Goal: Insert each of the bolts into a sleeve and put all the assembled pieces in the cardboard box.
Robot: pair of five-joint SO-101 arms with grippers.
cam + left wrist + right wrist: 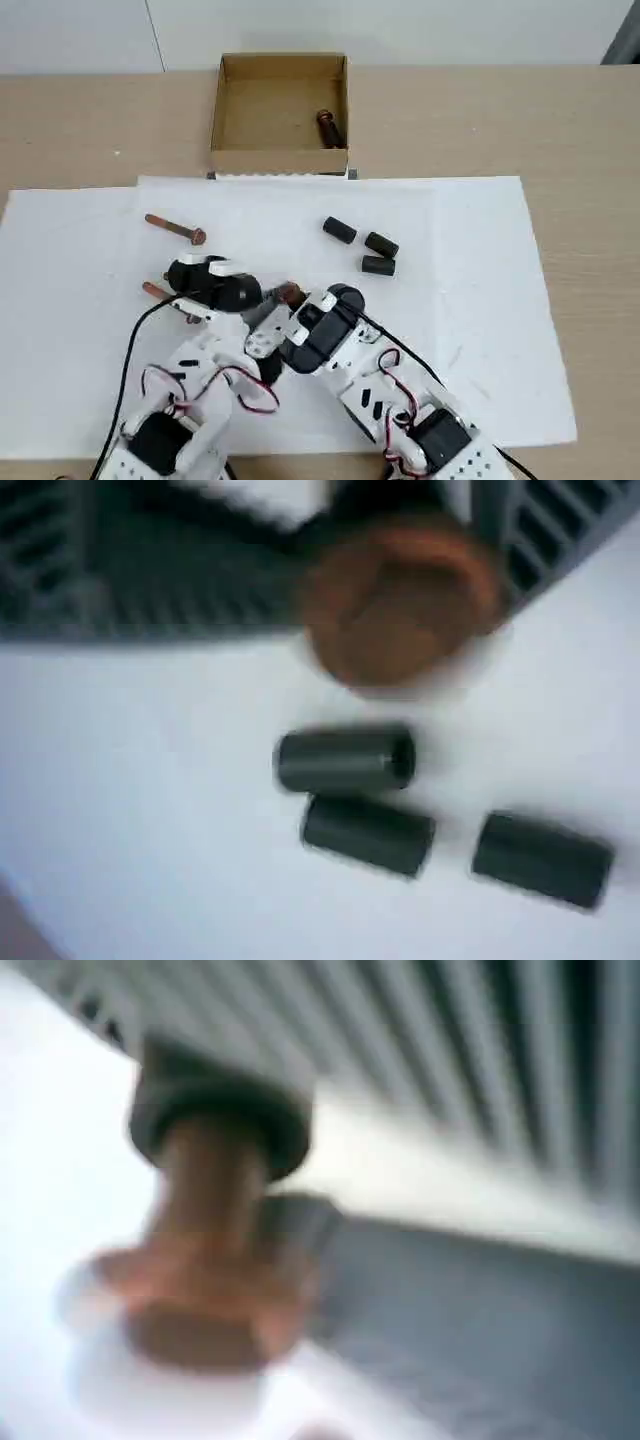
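Right wrist view: bolt (210, 1200) shank-first in sleeve (220, 1125), head toward camera.

Copper-brown bolts (175, 227), matte black sleeves (339, 230), plain tan cardboard box (283, 160), white paper sheet (470, 330), pale wood-grain table (580, 200), white-and-black arms (205, 365), red wires (268, 395)

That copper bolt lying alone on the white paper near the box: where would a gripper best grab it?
Probably mid-shank on the loose bolt, coming straight down with the jaws across its length. It lies flat on the white sheet with open paper along both long sides. The wider head, at the end nearer the sheet's middle, offers a less even hold.
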